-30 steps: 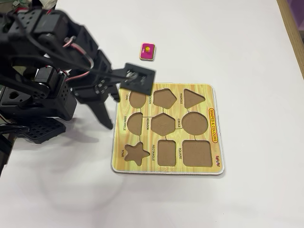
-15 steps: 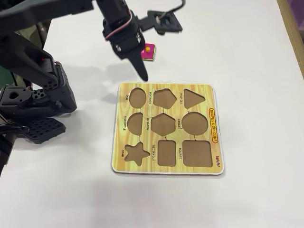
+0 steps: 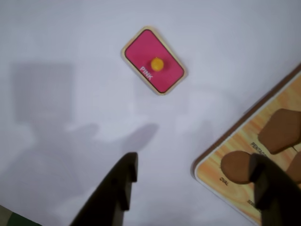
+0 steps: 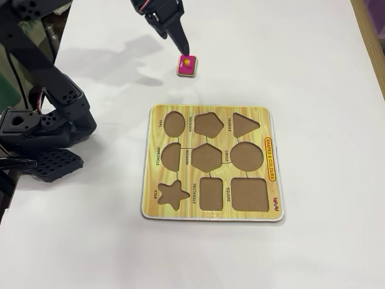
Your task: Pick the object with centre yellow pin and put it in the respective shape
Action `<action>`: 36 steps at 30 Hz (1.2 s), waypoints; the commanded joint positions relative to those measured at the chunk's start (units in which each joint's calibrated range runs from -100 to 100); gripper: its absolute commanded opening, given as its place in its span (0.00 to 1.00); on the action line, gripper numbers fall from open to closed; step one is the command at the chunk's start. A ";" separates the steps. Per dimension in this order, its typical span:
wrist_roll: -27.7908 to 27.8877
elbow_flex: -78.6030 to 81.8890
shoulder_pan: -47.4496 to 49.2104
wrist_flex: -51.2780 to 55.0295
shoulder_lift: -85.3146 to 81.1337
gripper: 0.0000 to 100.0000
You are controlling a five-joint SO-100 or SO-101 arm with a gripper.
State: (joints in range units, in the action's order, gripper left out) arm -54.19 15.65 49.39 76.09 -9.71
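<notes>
**Fingers spread above the table, pink piece not grasped**

The gripper point(image 3: 190, 181) hangs over the white table point(image 4: 313, 66) with its two fingers point(image 3: 115, 188) released and spread wide, nothing between them. In the wrist view the pink piece point(image 3: 154, 60) lies flat on the table ahead of the fingertips and well apart from them, tilted, its yellow knob point(image 3: 157, 64) at the middle. In the fixed view one dark finger point(image 4: 178, 33) points down just above and left of the piece point(image 4: 187, 65). The board point(image 4: 212, 164) lies beside the right finger in the wrist view. Its rectangle cut-out point(image 4: 211, 194) is empty.
</notes>
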 commanded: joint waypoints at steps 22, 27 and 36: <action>-0.10 -20.77 4.32 -0.55 26.61 0.27; -0.15 -20.86 4.32 -0.55 29.79 0.26; 0.53 -20.86 4.32 -7.38 32.55 0.27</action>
State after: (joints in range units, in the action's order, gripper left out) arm -53.87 -2.34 53.60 70.87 23.88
